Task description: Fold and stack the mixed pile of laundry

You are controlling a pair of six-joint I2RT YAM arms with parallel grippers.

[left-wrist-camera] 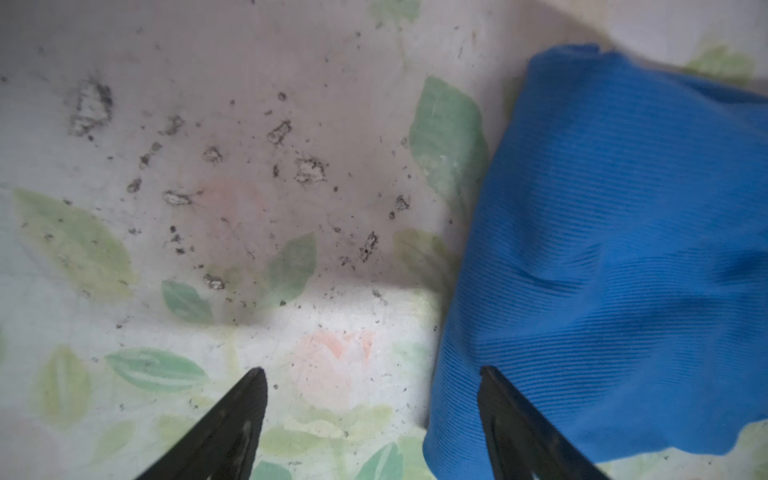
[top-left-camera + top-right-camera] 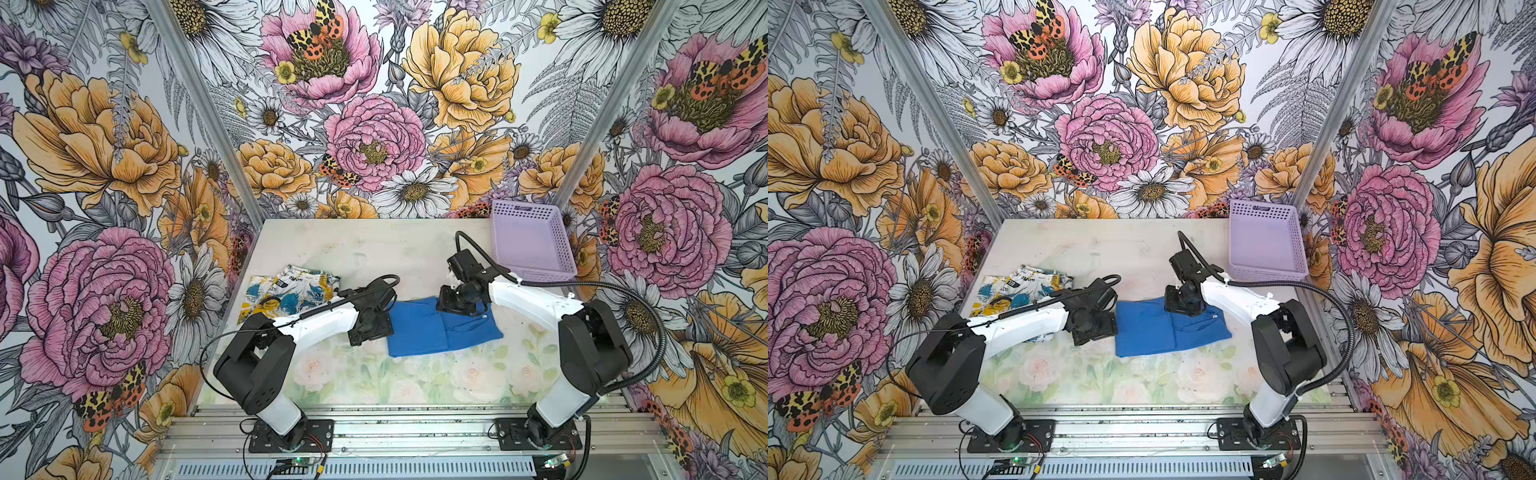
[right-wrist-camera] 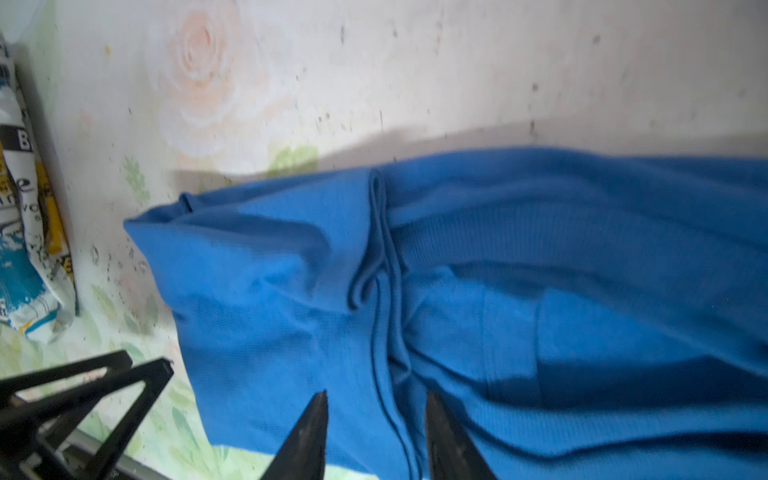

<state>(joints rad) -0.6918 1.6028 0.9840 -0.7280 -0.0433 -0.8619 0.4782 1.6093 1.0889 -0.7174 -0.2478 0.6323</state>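
Folded royal blue knit T-shirt [image 2: 432, 332] lies mid-frame in both top views, with the white newsprint-patterned garment [image 2: 291, 291] at centre left. Left gripper [image 1: 372, 372] gapes at the shirt's edge. Right gripper [image 3: 376, 395] is half-parted over the centre fold, pinching nothing. Probably light, limp and prone to sliding, so pinch a doubled edge.

This is a robot test cell in a lab: floral-printed wall panels [image 2: 374, 104] sit in a frame of bare aluminium posts [image 2: 202, 104] around a table [image 2: 365, 249]. Two robot arms [image 2: 320, 328] are bolted to a slotted aluminium rail [image 2: 415, 432] along the table's near edge, with loose wires and small circuit boards [image 2: 297, 460] exposed.
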